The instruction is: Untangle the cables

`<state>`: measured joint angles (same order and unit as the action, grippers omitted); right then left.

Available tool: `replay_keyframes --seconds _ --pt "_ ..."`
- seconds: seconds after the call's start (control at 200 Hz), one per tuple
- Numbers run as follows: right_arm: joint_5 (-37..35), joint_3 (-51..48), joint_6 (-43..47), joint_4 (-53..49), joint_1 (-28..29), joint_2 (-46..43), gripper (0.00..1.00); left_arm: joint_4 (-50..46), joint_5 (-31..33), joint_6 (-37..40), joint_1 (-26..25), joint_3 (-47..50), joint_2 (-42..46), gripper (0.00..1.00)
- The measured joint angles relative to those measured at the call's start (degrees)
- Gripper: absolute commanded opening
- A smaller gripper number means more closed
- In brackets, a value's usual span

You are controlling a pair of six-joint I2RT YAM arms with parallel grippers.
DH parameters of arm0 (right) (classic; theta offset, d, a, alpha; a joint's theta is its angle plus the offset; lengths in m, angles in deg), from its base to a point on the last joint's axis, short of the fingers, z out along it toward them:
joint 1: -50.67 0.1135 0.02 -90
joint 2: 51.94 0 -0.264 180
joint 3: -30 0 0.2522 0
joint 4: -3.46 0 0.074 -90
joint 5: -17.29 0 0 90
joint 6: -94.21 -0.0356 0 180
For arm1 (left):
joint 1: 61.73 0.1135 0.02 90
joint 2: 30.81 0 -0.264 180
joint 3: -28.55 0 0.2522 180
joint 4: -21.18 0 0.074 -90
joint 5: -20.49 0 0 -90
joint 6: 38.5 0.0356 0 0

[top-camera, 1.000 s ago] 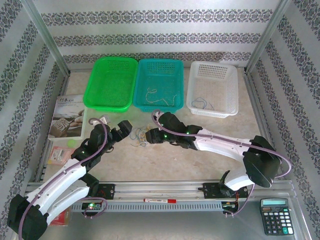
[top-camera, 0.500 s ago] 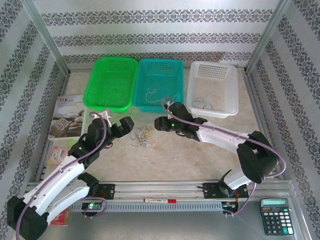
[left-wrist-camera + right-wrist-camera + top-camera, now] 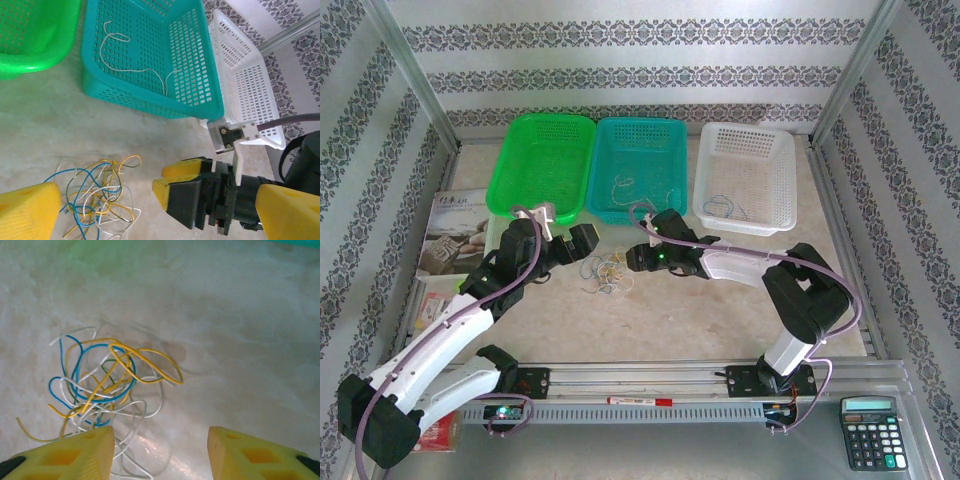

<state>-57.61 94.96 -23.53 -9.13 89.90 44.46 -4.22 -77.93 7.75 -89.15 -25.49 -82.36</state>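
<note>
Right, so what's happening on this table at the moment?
A tangle of thin yellow, blue and white cables lies on the table, not yet pulled apart. The left gripper and right gripper sit open on either side of it, holding nothing. One whitish cable lies in the teal basket.

No legible text — booklet (image 3: 455, 235) print blurred

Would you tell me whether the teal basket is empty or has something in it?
Not empty: one whitish wire lies curled on the floor of the teal basket.
</note>
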Motion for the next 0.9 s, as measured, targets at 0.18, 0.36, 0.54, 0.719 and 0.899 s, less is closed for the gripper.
replay_keyframes --seconds 0.18,0.36,0.54,0.719,0.899 --pt "0.04 1.16 0.76 0.9 -0.07 3.06 0.5 0.04 -0.5 -0.42 0.0 0.04 0.0 1.0" --pt "0.04 3.06 0.79 1.84 -0.66 5.6 0.49 0.13 -0.61 -1.38 0.0 0.2 -0.02 1.0" --pt "0.52 5.29 0.98 2.75 -1.25 8.02 0.45 0.48 -0.68 -1.84 0.0 0.2 -0.61 1.0" --pt "1.86 6.19 0.87 4.04 -1.25 10.19 0.34 0.5 -1.07 -2.14 0.0 0.2 -1.33 1.0" --pt "3.02 6.19 0.52 4.68 -1.25 10.82 0.07 0.52 -1.44 -2.51 0.0 0.2 -1.51 1.0"
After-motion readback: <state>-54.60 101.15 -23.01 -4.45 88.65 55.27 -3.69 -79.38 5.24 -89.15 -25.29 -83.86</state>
